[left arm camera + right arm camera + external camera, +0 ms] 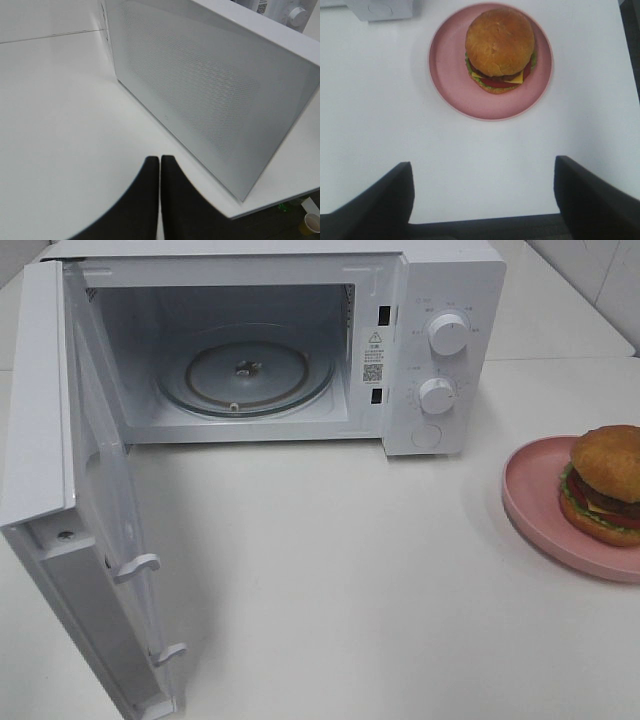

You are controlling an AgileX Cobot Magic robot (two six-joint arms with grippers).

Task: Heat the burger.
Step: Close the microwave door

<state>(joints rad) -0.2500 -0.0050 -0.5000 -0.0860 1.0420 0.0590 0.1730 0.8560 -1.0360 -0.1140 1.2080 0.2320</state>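
Note:
The burger (pixel 606 483), with a golden-brown bun, cheese, tomato and lettuce, sits on a round pink plate (pixel 535 495) at the right edge of the white table. It also shows in the right wrist view (pixel 500 47), on the plate (pixel 450 75). My right gripper (pixel 482 195) is open and empty, well back from the plate. My left gripper (pixel 160 185) is shut and empty, beside the outer face of the microwave door (pixel 200 85). Neither gripper shows in the exterior high view.
A white microwave (pixel 445 340) stands at the back with its door (pixel 90 540) swung fully open to the left. Its glass turntable (pixel 245 375) holds nothing. The table edge runs near my right gripper (pixel 485 220).

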